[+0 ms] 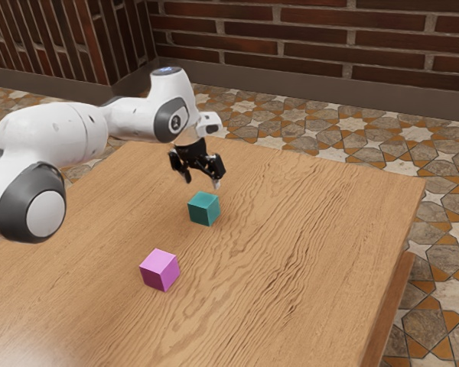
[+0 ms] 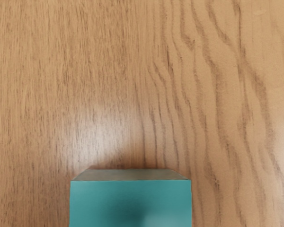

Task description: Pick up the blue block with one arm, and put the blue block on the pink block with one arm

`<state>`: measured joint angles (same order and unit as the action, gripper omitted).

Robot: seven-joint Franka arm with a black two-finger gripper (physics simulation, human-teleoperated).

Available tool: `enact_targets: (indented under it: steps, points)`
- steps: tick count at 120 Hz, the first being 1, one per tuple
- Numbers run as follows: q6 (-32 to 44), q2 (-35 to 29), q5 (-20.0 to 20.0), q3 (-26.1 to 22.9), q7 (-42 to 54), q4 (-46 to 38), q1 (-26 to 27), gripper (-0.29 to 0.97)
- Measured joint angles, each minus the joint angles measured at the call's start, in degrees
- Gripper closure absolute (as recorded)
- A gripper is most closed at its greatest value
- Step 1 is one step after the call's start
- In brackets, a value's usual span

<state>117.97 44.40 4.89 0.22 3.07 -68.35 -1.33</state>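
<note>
Right now the blue block (image 1: 204, 208), which renders more teal than blue, sits flat on the wooden table (image 1: 314, 252), roughly mid-table and resting on nothing else. In the wrist view the blue block (image 2: 130, 201) lies just under my hand, with its top face and a sliver of one side showing against the wood grain (image 2: 132, 71). My gripper (image 1: 203, 180) hovers just above it, on its far side. The fingers (image 1: 216, 182) are spread apart and point down, touching nothing. The pink block (image 1: 160, 269) stands on the table nearer the camera and toward the exterior view's left, apart from the blue one. The white arm (image 1: 76, 134) reaches in from the exterior view's left. Beyond the table's far edge are a patterned tile floor (image 1: 382, 138) and a brick wall (image 1: 329, 38).
</note>
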Motion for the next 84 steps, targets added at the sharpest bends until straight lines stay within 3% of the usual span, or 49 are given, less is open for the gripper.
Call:
enact_targets:
  steps: [66,84]
  points:
    - [-0.9,3.5,1.8,0.5,-2.0,-1.7,-0.4,0.02]
    - [-0.6,4.1,1.5,0.5,-2.4,-1.4,-0.4,0.09]
